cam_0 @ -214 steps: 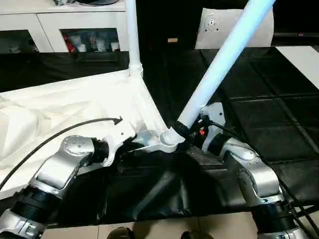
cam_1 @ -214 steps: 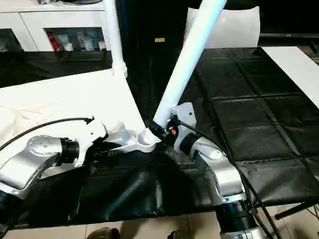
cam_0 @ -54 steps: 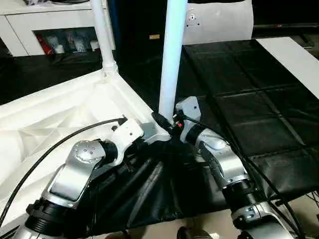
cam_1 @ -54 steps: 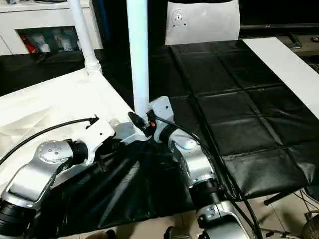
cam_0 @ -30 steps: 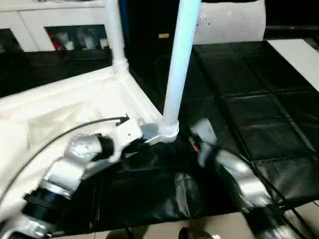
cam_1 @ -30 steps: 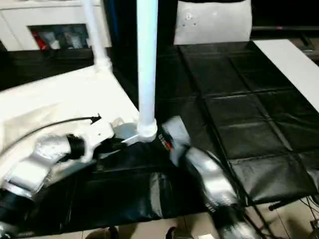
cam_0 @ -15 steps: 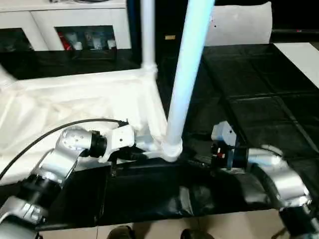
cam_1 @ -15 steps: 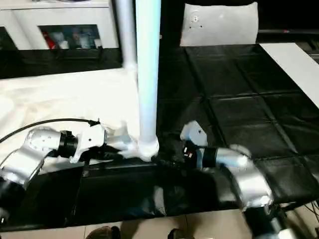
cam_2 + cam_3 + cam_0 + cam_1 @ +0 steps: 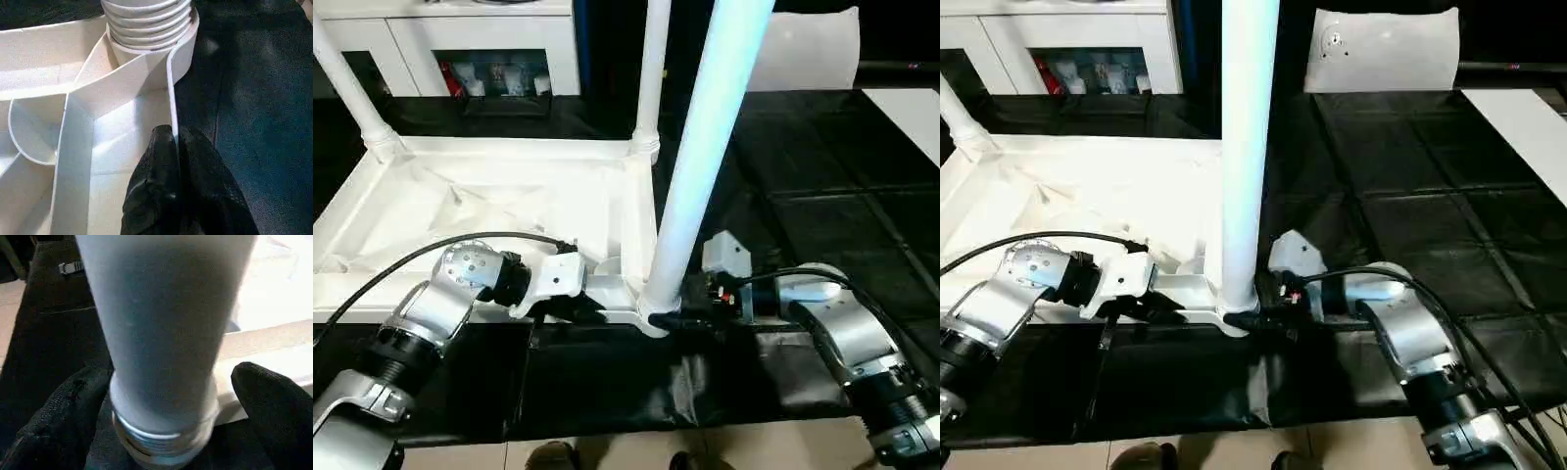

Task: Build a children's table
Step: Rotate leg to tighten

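The black-covered table carries the tabletop, which lies upside down with its ribbed underside up, from the centre out toward 9 o'clock in the head views. 3 legs stand in its corner sockets: the near leg rises from the corner closest to the robot, at about 6 o'clock from the picture centre, a second leg stands at the far corner toward 12 o'clock, and a third leg leans at the corner toward 10 o'clock. A cabinet with glass doors stands beyond the table at 11 o'clock, and a flat board lies at 2 o'clock.

The left gripper sits at 9 o'clock of the near leg, its jaws closed on the thin rim wall of the tabletop just beside that corner socket. The right gripper is at 3 o'clock of the near leg, its jaws spread wide, one finger on each side of the leg's threaded base, without clamping it.
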{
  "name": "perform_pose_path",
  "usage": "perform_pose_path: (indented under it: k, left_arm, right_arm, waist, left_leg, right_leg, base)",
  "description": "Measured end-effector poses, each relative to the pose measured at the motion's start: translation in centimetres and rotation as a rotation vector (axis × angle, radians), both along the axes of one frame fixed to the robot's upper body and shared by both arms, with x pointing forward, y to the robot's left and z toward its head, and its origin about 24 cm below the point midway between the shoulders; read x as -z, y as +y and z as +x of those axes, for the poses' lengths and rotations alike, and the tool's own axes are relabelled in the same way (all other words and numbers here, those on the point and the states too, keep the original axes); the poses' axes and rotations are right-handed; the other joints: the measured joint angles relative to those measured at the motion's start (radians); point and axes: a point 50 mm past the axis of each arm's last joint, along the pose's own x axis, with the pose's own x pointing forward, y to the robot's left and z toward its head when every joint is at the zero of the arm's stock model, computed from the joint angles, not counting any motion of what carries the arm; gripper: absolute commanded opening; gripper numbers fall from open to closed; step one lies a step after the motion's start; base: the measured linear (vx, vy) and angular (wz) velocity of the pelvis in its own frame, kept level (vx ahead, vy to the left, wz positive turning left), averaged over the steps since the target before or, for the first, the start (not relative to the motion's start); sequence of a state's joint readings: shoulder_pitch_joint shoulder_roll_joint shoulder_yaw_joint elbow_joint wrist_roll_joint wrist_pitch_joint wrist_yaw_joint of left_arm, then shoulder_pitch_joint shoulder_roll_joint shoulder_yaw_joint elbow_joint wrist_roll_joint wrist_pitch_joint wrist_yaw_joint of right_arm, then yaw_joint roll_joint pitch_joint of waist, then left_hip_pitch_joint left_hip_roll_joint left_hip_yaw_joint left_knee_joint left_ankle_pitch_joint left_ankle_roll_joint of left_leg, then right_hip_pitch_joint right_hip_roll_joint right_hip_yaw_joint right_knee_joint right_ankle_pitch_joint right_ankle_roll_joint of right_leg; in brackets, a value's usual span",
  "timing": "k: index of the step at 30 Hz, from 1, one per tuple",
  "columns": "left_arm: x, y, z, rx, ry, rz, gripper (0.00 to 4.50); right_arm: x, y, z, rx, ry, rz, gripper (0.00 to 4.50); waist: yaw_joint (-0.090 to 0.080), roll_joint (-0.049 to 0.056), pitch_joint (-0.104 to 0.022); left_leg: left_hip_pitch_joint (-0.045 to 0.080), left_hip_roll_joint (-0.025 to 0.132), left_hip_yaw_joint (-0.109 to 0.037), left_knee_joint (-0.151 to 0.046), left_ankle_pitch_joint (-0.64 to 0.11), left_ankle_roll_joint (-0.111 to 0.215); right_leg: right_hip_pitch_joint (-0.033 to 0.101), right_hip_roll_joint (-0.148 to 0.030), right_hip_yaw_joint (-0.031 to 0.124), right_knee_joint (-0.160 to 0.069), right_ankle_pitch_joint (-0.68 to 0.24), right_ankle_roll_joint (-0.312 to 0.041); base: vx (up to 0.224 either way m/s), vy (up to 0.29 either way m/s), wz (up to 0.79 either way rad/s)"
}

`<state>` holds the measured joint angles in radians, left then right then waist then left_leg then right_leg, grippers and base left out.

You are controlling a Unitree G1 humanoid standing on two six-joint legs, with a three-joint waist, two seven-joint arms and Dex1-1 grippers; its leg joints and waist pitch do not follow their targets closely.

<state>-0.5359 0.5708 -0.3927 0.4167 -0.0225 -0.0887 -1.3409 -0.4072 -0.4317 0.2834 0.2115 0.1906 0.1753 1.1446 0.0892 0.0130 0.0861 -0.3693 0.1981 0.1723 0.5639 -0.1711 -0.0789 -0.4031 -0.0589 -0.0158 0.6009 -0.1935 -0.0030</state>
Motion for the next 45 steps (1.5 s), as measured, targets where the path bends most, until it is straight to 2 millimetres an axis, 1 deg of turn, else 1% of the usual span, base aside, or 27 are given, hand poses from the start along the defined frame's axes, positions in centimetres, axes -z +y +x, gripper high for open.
perform_pose_path:
  k: [1,2,6,7,13,15,16,17,22,27,30,31,33,35,37,39,40,42,45]
  left_arm:
    - [0.0,0.0,0.0,0.0,0.0,0.0,0.0]
    - [0.0,0.0,0.0,0.001,-0.001,0.001,0.0]
    - [0.0,0.0,0.0,0.005,-0.001,0.0,0.0]
    - [0.0,0.0,0.1,0.006,0.001,0.0,0.0]
    - [0.1,0.1,0.1,0.008,-0.001,-0.002,0.0]
    - [0.1,0.1,0.1,0.011,-0.002,-0.002,0.0]
    - [0.1,0.1,0.1,0.011,-0.002,-0.002,0.0]
    - [0.1,0.1,0.1,0.011,-0.002,-0.002,0.0]
    - [0.1,0.1,0.1,0.01,0.0,-0.002,0.0]
    - [0.1,0.1,0.0,0.005,0.017,-0.006,0.0]
    - [0.3,0.1,-0.1,-0.041,0.039,-0.039,0.0]
    - [0.3,0.0,-0.1,-0.051,0.046,-0.045,0.0]
    - [0.4,-0.3,0.0,-0.146,0.067,-0.07,0.0]
    - [0.4,-0.6,0.3,-0.225,0.08,-0.089,0.0]
    - [0.7,-1.7,0.9,-0.343,0.064,-0.126,0.0]
    - [0.8,-3.1,1.2,-0.42,0.047,-0.154,0.0]
    - [0.9,-3.8,1.3,-0.456,0.042,-0.17,0.0]
    - [1.0,-5.5,1.7,-0.572,0.014,-0.198,0.0]
    - [1.0,-7.5,2.0,-0.679,-0.006,-0.225,0.0]
  right_arm:
    - [0.0,0.1,0.0,-0.002,0.002,0.002,4.31]
    - [0.0,0.1,0.1,-0.002,0.008,0.004,4.1]
    - [0.0,0.2,0.1,-0.018,0.028,0.013,3.96]
    - [0.0,0.2,0.0,-0.02,0.031,0.012,3.81]
    - [0.4,-0.2,0.0,-0.015,0.07,0.002,3.28]
    - [0.4,-0.2,0.1,-0.013,0.072,0.001,3.21]
    - [0.4,-0.2,0.1,-0.013,0.072,0.001,3.11]
    - [0.4,-0.2,0.1,-0.013,0.073,0.001,2.91]
    - [0.5,-0.1,0.1,-0.008,0.093,0.009,2.77]
    - [0.8,-0.1,-0.4,-0.004,0.111,0.021,2.77]
    - [1.0,-0.1,-0.9,0.039,0.117,0.046,2.77]
    - [1.1,0.2,-1.0,0.05,0.121,0.057,2.77]
    - [1.5,0.3,-1.2,0.167,0.125,0.102,2.77]
    - [1.7,0.5,-0.9,0.265,0.117,0.128,2.77]
    - [2.0,0.8,-0.3,0.446,0.101,0.169,2.77]
    - [2.0,1.0,0.4,0.59,0.079,0.186,2.77]
    - [2.1,1.0,0.7,0.649,0.074,0.195,2.77]
    - [2.1,1.7,2.0,0.811,0.073,0.221,2.77]
    - [1.8,2.3,3.3,0.958,0.074,0.237,2.77]
  waist:
    - [0.0,0.0,0.0]
    - [0.0,0.0,0.0]
    - [0.0,0.0,0.0]
    - [0.0,0.0,0.0]
    - [0.0,0.0,0.0]
    - [0.0,0.0,0.0]
    - [0.0,0.0,0.0]
    - [0.0,0.0,0.0]
    - [0.0,0.0,0.0]
    - [0.001,0.0,0.0]
    - [0.002,0.001,0.0]
    - [0.001,0.001,0.0]
    - [-0.001,0.002,0.001]
    - [-0.007,0.006,0.003]
    - [-0.021,0.009,0.005]
    - [-0.038,0.013,0.007]
    - [-0.043,0.014,0.007]
    - [-0.058,0.015,0.007]
    - [-0.065,0.019,0.009]
  left_leg:
    - [0.0,0.0,0.0,0.0,0.0,0.0]
    - [0.0,0.0,0.0,0.0,0.0,0.0]
    - [0.0,0.0,0.0,0.0,0.0,0.0]
    - [0.0,0.0,0.0,0.001,0.0,0.0]
    - [0.0,0.0,0.0,0.001,0.0,0.0]
    - [0.0,0.0,0.0,0.0,0.0,0.0]
    - [0.0,0.0,0.0,0.0,0.0,0.0]
    - [0.0,0.0,0.0,0.0,0.0,0.0]
    - [0.001,0.0,0.0,0.0,0.0,0.0]
    - [0.001,0.0,0.0,0.0,0.0,0.0]
    - [0.001,0.0,0.0,-0.001,0.0,0.0]
    - [0.002,0.0,0.0,-0.001,0.0,0.0]
    - [0.004,0.0,0.0,-0.001,0.0,0.0]
    - [0.005,-0.001,0.001,-0.001,0.0,0.0]
    - [0.006,-0.002,0.0,-0.001,0.0,0.0]
    - [0.006,-0.005,0.0,-0.003,0.0,0.0]
    - [0.006,-0.007,0.0,-0.005,0.0,0.0]
    - [0.006,-0.008,0.0,-0.005,0.0,0.0]
    - [0.005,-0.01,0.0,-0.008,0.0,0.0]
  right_leg:
    - [0.0,0.0,0.0,0.0,0.0,0.0]
    - [0.0,0.0,0.0,0.0,0.0,0.0]
    - [0.0,0.0,0.0,0.0,0.0,0.0]
    - [0.0,0.0,0.0,0.0,0.0,0.0]
    - [0.0,0.0,0.0,0.001,0.0,0.0]
    - [0.0,0.0,0.0,0.001,0.0,0.0]
    - [0.0,0.0,0.0,0.001,0.0,0.0]
    - [0.0,0.0,0.0,0.001,0.0,0.0]
    - [0.0,0.0,0.0,0.001,0.0,0.0]
    - [0.0,0.0,0.0,0.0,0.0,0.0]
    - [0.001,0.0,0.0,-0.001,0.0,0.0]
    - [0.001,0.0,0.001,-0.001,0.0,0.0]
    - [0.002,0.0,0.001,0.0,0.0,0.0]
    - [0.002,-0.001,0.002,-0.001,-0.001,0.002]
    - [0.002,-0.001,0.004,-0.001,-0.004,0.006]
    - [0.002,-0.003,0.004,-0.005,-0.004,0.007]
    - [0.002,-0.004,0.004,-0.007,-0.004,0.007]
    - [0.001,-0.006,0.005,-0.009,-0.004,0.007]
    - [0.0,-0.008,0.003,-0.016,-0.005,0.008]
  base:
    - [0.0,0.0,0.0]
    - [0.0,0.0,0.0]
    - [0.0,0.0,0.0]
    - [0.0,0.0,0.0]
    - [0.0,0.0,0.0]
    - [0.0,0.0,0.0]
    - [0.0,0.0,0.0]
    - [0.0,0.0,0.0]
    - [0.0,0.0,0.0]
    - [0.0,0.0,0.0]
    - [0.0,0.0,0.0]
    - [0.0,0.0,0.0]
    - [0.0,0.0,0.0]
    - [0.0,0.0,0.0]
    - [0.0,0.0,0.0]
    - [0.0,0.0,0.0]
    - [0.0,0.0,0.0]
    - [0.0,0.0,0.0]
    - [0.0,0.0,0.0]
